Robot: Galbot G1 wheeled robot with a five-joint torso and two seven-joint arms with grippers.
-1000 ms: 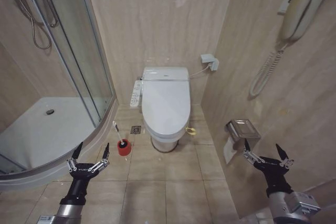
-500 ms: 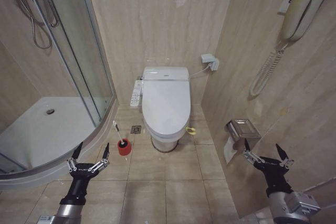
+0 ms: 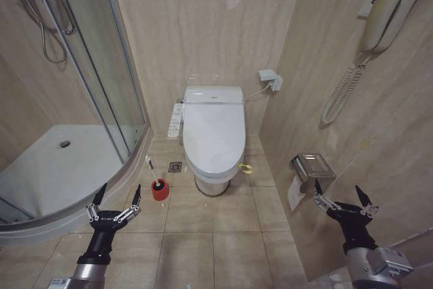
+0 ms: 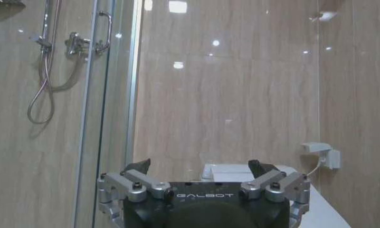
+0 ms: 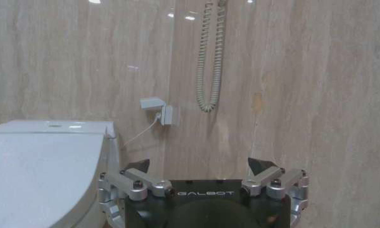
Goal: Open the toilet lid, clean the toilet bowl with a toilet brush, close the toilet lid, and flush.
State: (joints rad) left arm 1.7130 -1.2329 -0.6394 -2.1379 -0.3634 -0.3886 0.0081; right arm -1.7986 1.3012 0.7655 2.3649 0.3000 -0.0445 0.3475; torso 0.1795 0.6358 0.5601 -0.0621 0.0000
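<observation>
Two grippers idle, both spread wide w/ nothing between fingers: left gripper (image 3: pixel 114 197) low over floor tiles nr the curved shower tray (image 3: pixel 40 174), right gripper (image 3: pixel 342 201) beside the right wall. Glossy white oval plastic toilet lid (image 3: pixel 214 133) down, covering bowl. Thin white-handled toilet brush (image 3: pixel 153 172) stands in small round red cup, left of toilet base.

The left claw (image 3: pixel 114 199) and the right claw (image 3: pixel 342 200) are both held low and forward, fingers spread wide, each gripping nothing.
</observation>
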